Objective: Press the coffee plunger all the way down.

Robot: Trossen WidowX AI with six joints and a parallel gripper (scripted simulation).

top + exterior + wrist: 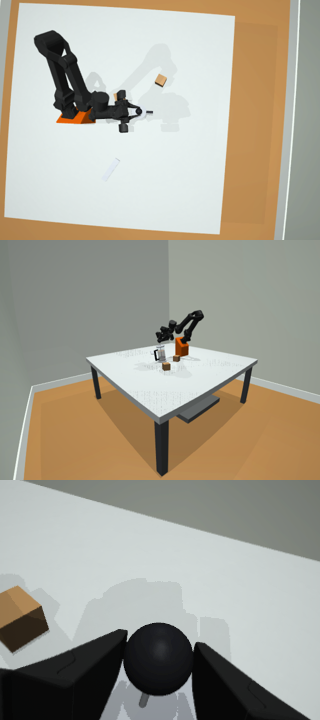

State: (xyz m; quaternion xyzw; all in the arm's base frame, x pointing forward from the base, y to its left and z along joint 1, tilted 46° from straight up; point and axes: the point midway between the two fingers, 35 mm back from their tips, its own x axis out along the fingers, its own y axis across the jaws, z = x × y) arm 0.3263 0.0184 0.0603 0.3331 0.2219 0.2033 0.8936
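Plunger knob (pixel 158 658) sits clamped between my gripper's (pixel 159 672) fingers, atop the press (pixel 161 353) standing near the orange base (pixel 181 346); I drive straight down along the rod (no sideways load), but the press is tipping away from the base; I open only once travel stops.

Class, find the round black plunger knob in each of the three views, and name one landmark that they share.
Top: round black plunger knob left of centre, between the claw's fingers.
Exterior: too small to make out, under the claw above the glass press.
Wrist: lower centre.
Shared landmark: tan cube.
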